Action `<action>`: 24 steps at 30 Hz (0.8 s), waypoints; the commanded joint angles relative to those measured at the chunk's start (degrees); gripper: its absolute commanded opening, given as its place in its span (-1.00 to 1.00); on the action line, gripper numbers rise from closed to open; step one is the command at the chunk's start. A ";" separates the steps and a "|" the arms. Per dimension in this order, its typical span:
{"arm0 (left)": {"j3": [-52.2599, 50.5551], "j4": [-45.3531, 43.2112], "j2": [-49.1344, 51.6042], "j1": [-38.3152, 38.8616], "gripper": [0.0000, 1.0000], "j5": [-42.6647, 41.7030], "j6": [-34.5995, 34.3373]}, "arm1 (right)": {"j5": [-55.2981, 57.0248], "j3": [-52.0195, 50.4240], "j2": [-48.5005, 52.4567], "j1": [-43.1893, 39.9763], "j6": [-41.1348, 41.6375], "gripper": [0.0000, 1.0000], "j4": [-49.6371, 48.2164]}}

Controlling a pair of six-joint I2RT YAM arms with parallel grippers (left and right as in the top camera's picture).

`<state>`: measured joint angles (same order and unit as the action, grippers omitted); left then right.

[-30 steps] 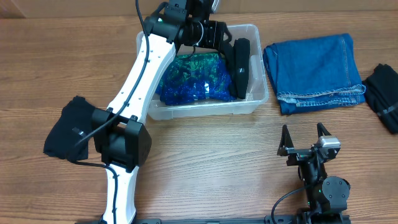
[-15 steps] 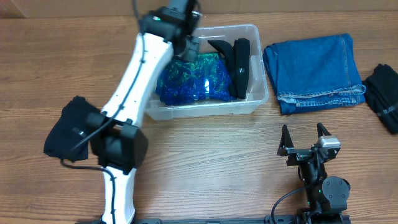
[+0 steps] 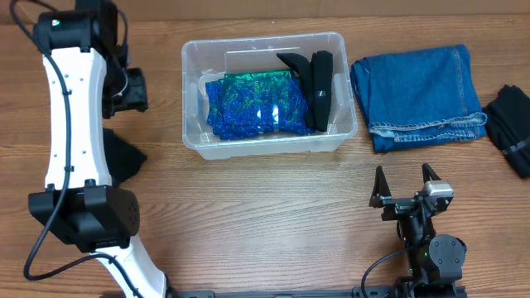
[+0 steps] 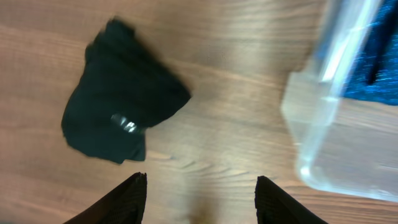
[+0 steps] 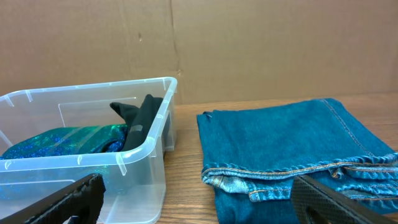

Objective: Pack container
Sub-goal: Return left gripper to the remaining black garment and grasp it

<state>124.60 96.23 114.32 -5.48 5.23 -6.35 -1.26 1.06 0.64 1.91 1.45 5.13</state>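
Note:
The clear container stands at the back middle of the table. It holds a shiny blue-green cloth and a black garment against its right wall. My left gripper is open and empty, left of the container and above the table. In the left wrist view my left gripper hangs over bare wood, with a black cloth to the upper left and the container's corner to the right. My right gripper is open and empty near the front right, and it also shows in the right wrist view.
Folded blue jeans lie right of the container, and they also show in the right wrist view. Another black garment lies at the far right edge. The black cloth on the left is partly hidden by my left arm.
My left gripper has come away from above the container and swung far left, over the table near the black cloth. The black garment stays in the container. The right arm has not moved.

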 commanded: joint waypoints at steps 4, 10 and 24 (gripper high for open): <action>-17.92 -7.19 -7.89 -3.63 0.17 4.63 -2.10 | 0.09 -0.59 -0.35 -0.11 -0.20 1.00 -0.31; -36.15 -17.68 -10.58 -4.70 0.22 14.08 -5.05 | 0.09 -0.59 -0.35 -0.11 -0.20 1.00 -0.31; -48.54 -42.66 -10.54 -5.03 0.70 18.05 14.82 | 0.11 -0.59 -0.35 -0.11 -0.20 1.00 -0.31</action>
<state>76.36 54.74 104.68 -9.91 22.61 3.75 -1.26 1.06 0.62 1.91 1.50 5.17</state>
